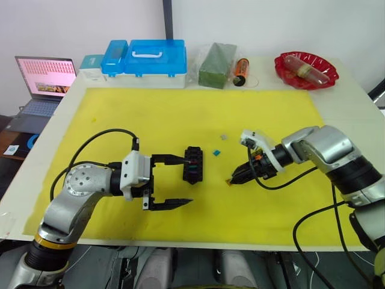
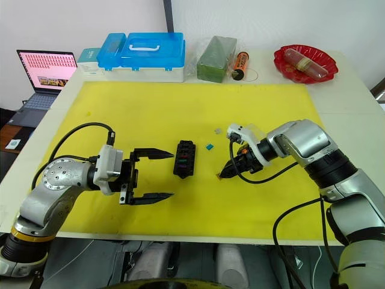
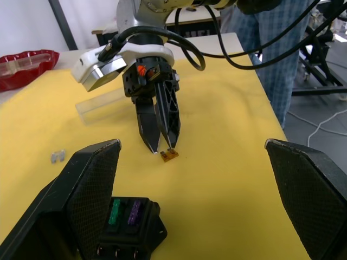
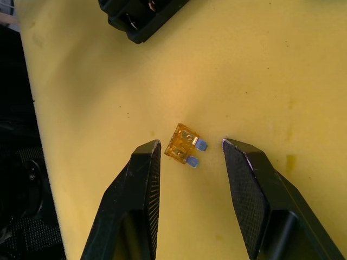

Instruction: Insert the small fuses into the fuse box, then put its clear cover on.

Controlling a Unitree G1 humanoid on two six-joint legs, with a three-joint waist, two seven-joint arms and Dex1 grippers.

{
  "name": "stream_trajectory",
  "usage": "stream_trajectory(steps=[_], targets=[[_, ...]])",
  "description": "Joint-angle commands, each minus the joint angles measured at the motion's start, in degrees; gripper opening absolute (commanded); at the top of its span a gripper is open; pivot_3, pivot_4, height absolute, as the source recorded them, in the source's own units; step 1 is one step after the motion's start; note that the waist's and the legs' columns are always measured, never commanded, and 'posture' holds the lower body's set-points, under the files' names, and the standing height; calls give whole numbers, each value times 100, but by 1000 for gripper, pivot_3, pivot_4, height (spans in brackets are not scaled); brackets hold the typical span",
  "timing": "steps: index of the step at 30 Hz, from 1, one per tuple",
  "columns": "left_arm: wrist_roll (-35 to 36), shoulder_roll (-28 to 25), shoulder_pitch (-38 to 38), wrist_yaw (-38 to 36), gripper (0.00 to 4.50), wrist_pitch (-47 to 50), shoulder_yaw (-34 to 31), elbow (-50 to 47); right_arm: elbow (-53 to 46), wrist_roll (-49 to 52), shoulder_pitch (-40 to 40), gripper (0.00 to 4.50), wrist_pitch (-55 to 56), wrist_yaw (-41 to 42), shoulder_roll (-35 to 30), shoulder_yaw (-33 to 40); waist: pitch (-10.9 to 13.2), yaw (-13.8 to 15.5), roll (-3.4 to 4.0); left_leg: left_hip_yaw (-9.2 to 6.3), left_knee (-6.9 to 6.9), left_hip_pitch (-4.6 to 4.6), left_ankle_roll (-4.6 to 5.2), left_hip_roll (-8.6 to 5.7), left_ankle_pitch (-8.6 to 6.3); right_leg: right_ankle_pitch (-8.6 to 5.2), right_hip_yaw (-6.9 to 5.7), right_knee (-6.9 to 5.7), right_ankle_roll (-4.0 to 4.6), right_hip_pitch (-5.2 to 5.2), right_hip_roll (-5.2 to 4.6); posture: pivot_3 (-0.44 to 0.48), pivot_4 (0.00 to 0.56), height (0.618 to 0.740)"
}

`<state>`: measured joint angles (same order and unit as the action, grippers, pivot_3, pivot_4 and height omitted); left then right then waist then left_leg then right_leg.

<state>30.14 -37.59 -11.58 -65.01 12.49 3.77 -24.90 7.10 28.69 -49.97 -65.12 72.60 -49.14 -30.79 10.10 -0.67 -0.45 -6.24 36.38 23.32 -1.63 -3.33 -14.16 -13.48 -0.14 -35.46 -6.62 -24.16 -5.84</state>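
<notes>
While the fuse box (image 1: 193, 164) sits mid-way on the yellow mat (image 1: 180, 114) with open mat on every side, the left gripper (image 1: 174, 182) lies just beside it, jaws spread wide and holding nothing. On the box's far side, the right gripper (image 4: 190, 162) points down at a tan fuse (image 4: 183, 146) lying flat between its parted, released jaws, untouched. A teal fuse (image 1: 216, 153) and a grey fuse (image 1: 224, 136) lie near the box. Green and purple fuses occupy its slots. No legible writing noted.
</notes>
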Motion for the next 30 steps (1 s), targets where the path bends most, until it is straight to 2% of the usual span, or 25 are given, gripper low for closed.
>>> stream_trajectory(steps=[1, 10, 17, 20, 24, 30], targets=[[48, -3, -79, 65, 4500, 47, 9, -182, 47, -181, -29, 1877, 95, 119, 102, -14, 0, -4, 0, 0, 0, 0, 0, 0, 0, 0, 0, -2, 0, 0, 0, 0, 150, 740], [72, 4, -98, 62, 4500, 129, 24, -204, 78, -242, 107, 1877, -67, 341, 262, -4, -2, -12, 0, 0, 0, -5, 0, 2, 0, 3, 0, -9, 6, 0, 6, 0, 150, 740], [52, 5, -198, 31, 4500, 132, 23, -107, 455, -527, 117, 1877, 262, 517, 349, -53, -3, -9, -1, 2, 0, -5, -1, 2, 0, 3, 0, -9, 6, 1, 7, 0, 150, 740], [42, 1, -189, 34, 4500, 134, 14, -119, 439, -542, 122, 1301, 259, 520, 403, 41, -4, -11, 0, 2, 1, -5, -1, 2, 1, 4, 0, -11, 6, 1, 8, 0, 150, 740], [27, 19, -205, 48, 4500, 139, 23, -111, 386, -567, 160, 25, 283, 537, 393, 111, -4, -7, 0, 1, 1, -5, -1, 2, 1, 4, 0, -13, 6, 1, 8, 0, 150, 740], [3, 41, -242, 33, 4500, 120, 19, -53, 467, -581, 187, 25, 303, 527, 335, 311, -4, -5, 0, 2, 2, -5, -2, 2, 1, 4, 0, -16, 6, 1, 8, 0, 150, 740]])
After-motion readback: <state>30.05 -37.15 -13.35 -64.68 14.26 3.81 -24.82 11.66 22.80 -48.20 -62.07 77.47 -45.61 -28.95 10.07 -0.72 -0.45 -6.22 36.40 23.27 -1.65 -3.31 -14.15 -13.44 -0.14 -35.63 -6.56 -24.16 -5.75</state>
